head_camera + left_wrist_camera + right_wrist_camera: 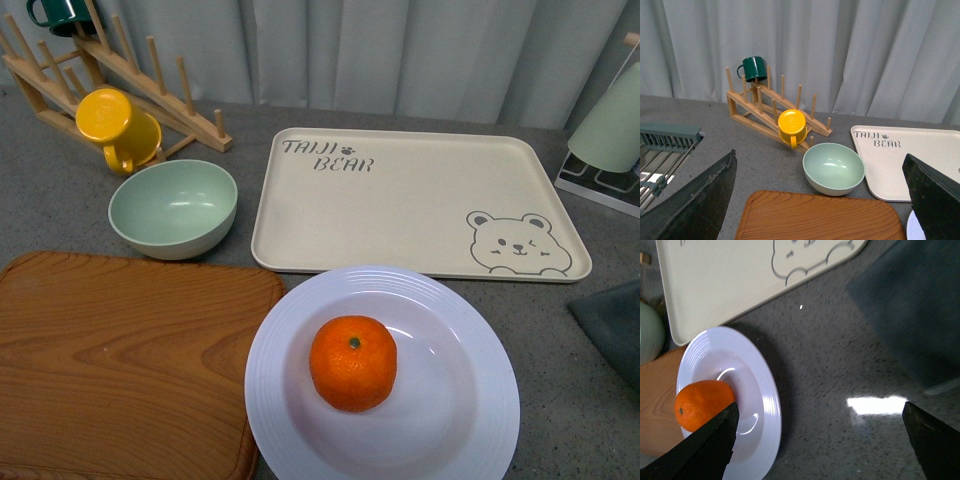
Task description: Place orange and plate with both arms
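Observation:
The orange point(353, 363) rests in the well of the white ribbed plate point(470, 400), which stands on the grey table at the front, just in front of the beige bear tray. Neither arm shows in the front view. In the right wrist view the orange point(702, 402) and plate point(765, 405) lie beside one finger; my right gripper point(820, 440) is open and empty over bare grey table beside the plate. My left gripper point(822, 200) is open and empty above the wooden board point(820, 217); only a sliver of the plate point(914, 229) shows there.
A beige bear-print tray point(420, 200) lies behind the plate. A pale green bowl point(172, 208), a wooden board point(130, 360), a wooden rack point(110, 70) with a yellow mug point(115, 125) and a green mug point(60, 12) stand left. A dark cloth point(615, 320) lies right.

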Available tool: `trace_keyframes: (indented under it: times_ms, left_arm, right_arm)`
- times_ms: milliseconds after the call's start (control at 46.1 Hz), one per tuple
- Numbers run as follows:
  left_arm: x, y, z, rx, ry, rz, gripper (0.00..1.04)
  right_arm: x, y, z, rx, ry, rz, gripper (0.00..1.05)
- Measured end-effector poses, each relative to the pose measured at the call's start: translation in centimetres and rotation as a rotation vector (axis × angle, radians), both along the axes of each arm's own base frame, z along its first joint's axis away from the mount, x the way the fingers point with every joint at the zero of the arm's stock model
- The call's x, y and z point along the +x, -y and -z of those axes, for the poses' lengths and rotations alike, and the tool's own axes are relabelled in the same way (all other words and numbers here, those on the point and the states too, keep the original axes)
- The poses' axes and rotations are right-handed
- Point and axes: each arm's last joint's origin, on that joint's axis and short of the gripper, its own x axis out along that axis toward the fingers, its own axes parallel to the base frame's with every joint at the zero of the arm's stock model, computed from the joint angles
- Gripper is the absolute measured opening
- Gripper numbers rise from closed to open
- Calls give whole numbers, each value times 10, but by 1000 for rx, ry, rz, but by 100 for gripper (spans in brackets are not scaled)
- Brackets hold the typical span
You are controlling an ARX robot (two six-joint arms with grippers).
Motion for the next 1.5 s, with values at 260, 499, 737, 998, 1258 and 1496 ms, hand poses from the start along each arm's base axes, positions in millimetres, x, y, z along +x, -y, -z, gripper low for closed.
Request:
trace_keyframes:
  times_ms: [260,499,737,998,1258,1496]
  left_arm:
    - [0,0,0,0,0,0,98]
    - [0,0,0,0,0,0,98]
    - [0,0,0,0,0,0,98]
    - [0,0,0,0,0,0,98]
    - [0,0,0,0,0,0,98]
    - [0,0,0,0,0,0,98]
  right_arm:
    - [40,-27,45,278,-193,-131,96]
    - [52,-54,71,339,-249,-146,96]
    - [63,-64,90,419,-295,-117,96]
    - [66,-71,94,449,-308,-117,96]
    - [62,-73,101,427,-354,-112,61]
    - [58,-73,104,428,-376,-133,14]
